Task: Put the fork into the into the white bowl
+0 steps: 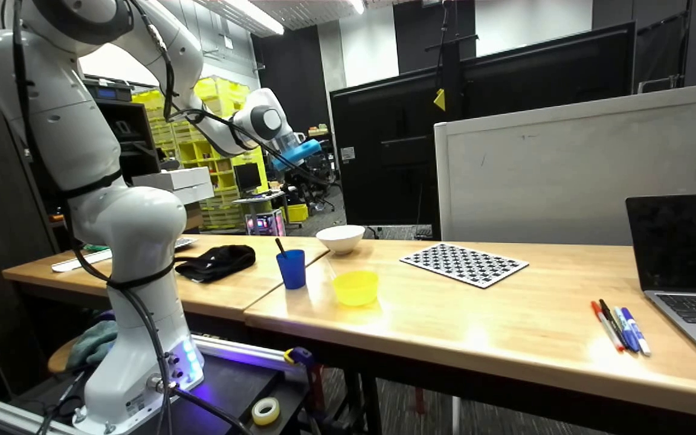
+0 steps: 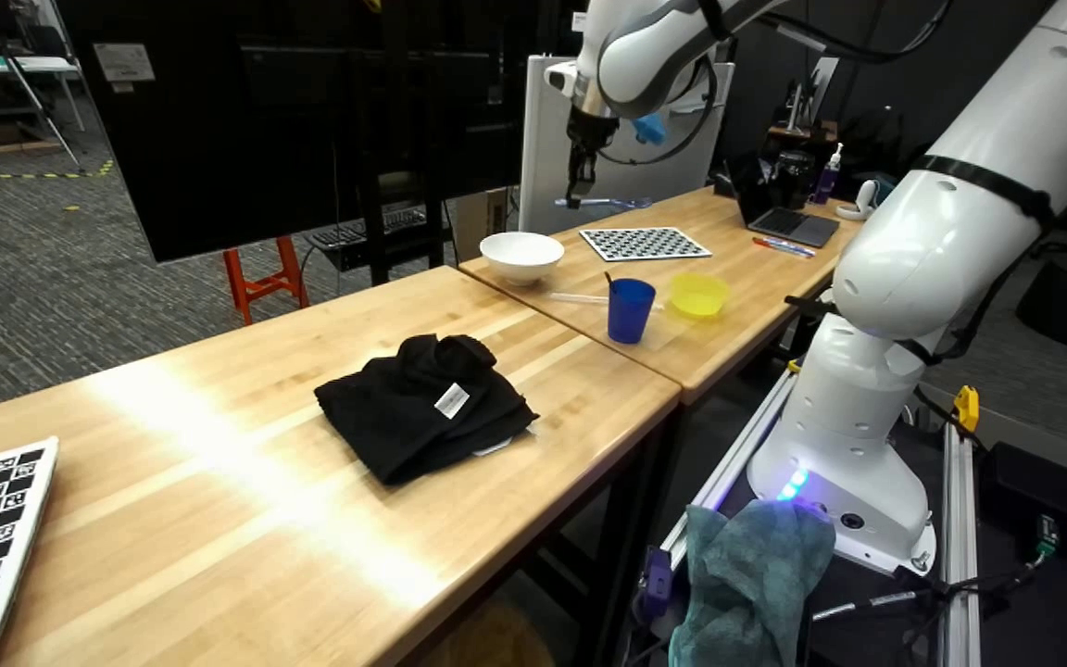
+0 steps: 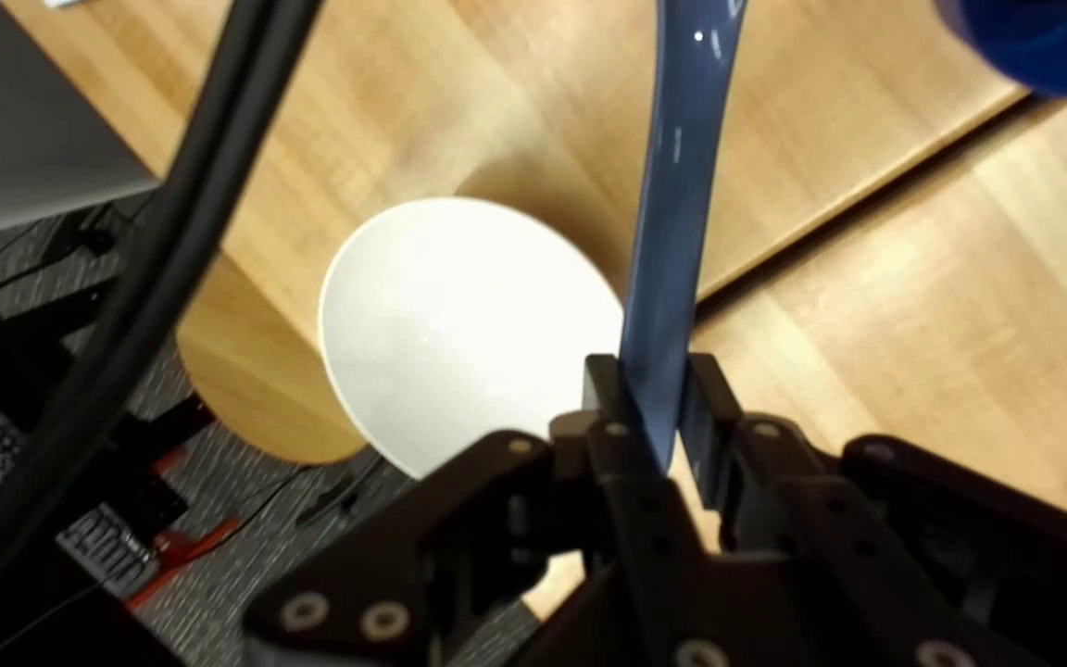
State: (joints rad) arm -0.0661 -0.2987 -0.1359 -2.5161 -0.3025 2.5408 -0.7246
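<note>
Blue-grey, the fork (image 3: 680, 185) is clamped by one end in the tool (image 3: 657, 389), aloft near the white bowl (image 3: 459, 333); if released here, it could be dropped onto the tabletop (image 3: 941, 306), being pointed beyond the bowl.

arm (image 1: 139, 220): up from base (image 1: 121, 374), bent high, forearm (image 1: 185, 54) sloping down over bench (image 1: 535, 308) | wrist (image 2: 594, 97): well above bench, toward edge farther from base | gripper (image 3: 656, 389): pointing down, clamped on fork (image 3: 686, 148) handle from both sides | base: beside bench's near edge, light strip (image 1: 191, 359) lit blue
</note>
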